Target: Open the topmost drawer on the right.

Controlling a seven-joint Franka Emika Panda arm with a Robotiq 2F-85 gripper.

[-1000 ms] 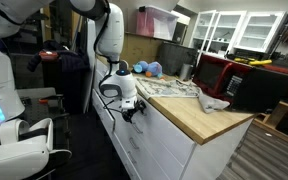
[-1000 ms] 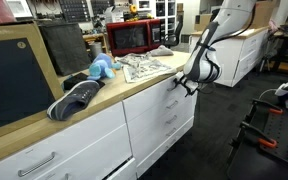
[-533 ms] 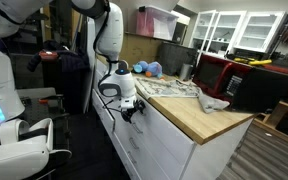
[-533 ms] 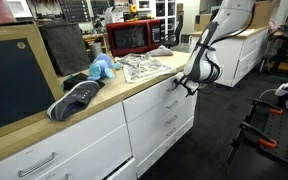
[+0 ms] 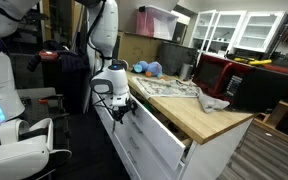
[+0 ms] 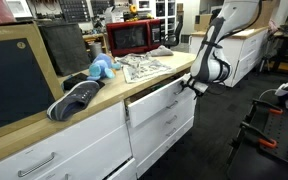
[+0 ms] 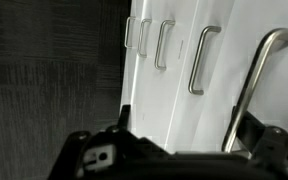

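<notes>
The topmost right drawer of the white cabinet stands pulled out from the cabinet face; it also shows in an exterior view. My gripper is at the drawer front's handle, seen also in an exterior view. In the wrist view the gripper has its fingers wide apart. The metal bar handle runs down between them, close to the right finger. White drawer front shows between the fingers.
The wooden countertop carries a red microwave, a blue plush toy, a patterned cloth and a dark shoe. More drawer handles line the cabinet. A white machine stands beside the aisle.
The top drawer was closed before; now it is pulled out. My gripper has moved away from the cabinet face with the handle.
</notes>
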